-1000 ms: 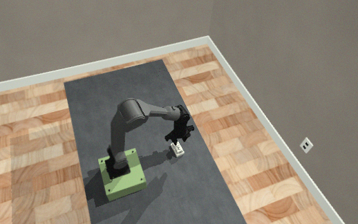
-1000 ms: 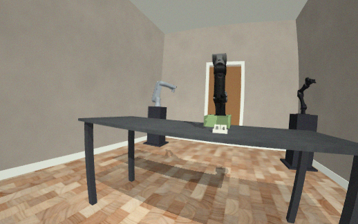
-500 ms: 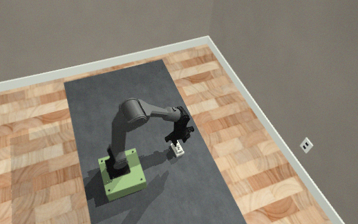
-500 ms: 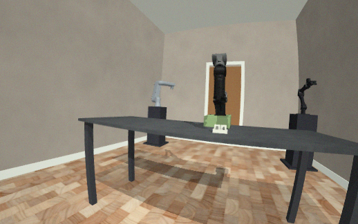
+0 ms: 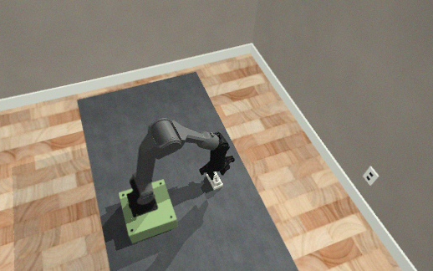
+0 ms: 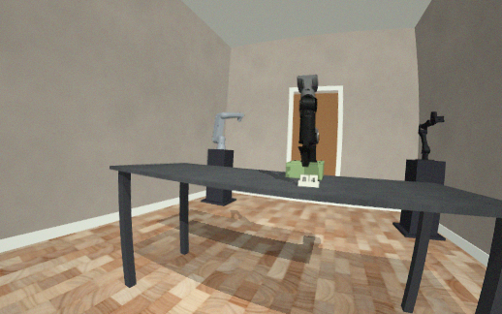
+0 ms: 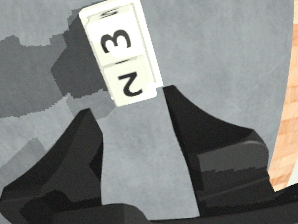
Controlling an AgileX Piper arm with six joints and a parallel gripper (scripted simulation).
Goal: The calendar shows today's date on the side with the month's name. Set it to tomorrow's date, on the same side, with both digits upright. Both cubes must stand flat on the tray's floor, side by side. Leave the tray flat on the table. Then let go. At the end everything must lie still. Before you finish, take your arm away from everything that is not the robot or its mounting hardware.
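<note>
The small white calendar (image 5: 217, 186) stands on the dark table, its tray holding two white cubes side by side. In the wrist view the cubes' top faces show a 3 (image 7: 115, 42) and a 2 (image 7: 129, 84). In the exterior view the calendar (image 6: 308, 183) shows two dark digits, too small to read. My gripper (image 7: 130, 112) hovers above the table beside the calendar, its dark fingers open with only bare table between them. It also shows in the overhead view (image 5: 217, 165) just above the calendar.
My arm's green base (image 5: 148, 210) stands on the table close to the calendar. The table's long right edge (image 5: 252, 176) runs near the calendar. Two other arms on pedestals (image 6: 220, 160) (image 6: 424, 167) stand on the floor behind the table.
</note>
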